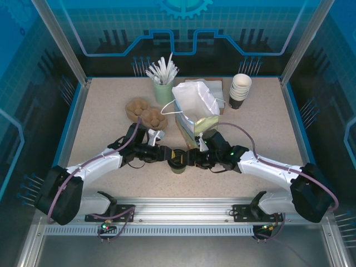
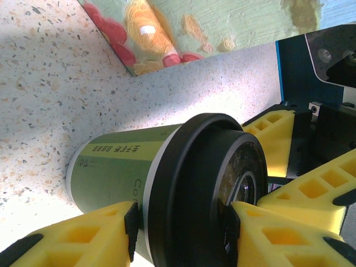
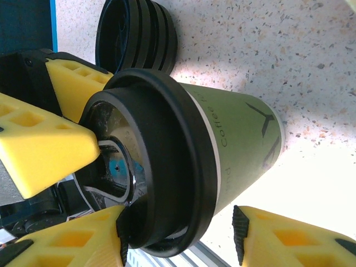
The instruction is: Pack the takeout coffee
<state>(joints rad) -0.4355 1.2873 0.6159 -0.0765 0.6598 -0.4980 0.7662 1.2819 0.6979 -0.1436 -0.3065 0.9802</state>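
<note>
Just in front of the paper bag (image 1: 196, 125), on its side toward the arm bases, the coffee cup (image 1: 178, 161) stands upright, lid up and long axis vertical (in the wrist views it runs sideways across the picture). Whether its base rests on the table (image 1: 261, 128) I cannot tell. The body is a smooth, tapered paper cylinder, pale green with a white band and dark print. The lid (image 3: 161, 161) is round, glossy black plastic with a thick raised rim. The bag's wall is pale green with red and orange blotches, and the table is speckled beige. The left claw (image 2: 181, 229) pinches the cup at the lid, with black pads (image 2: 132, 228) on hollow-celled yellow fingers (image 2: 72, 239) pressed to either side of the rim. The right claw (image 3: 181, 236) is spread: one pad meets the lid's rim, while the other stands clear of the body, with a bright strip of table between.
</note>
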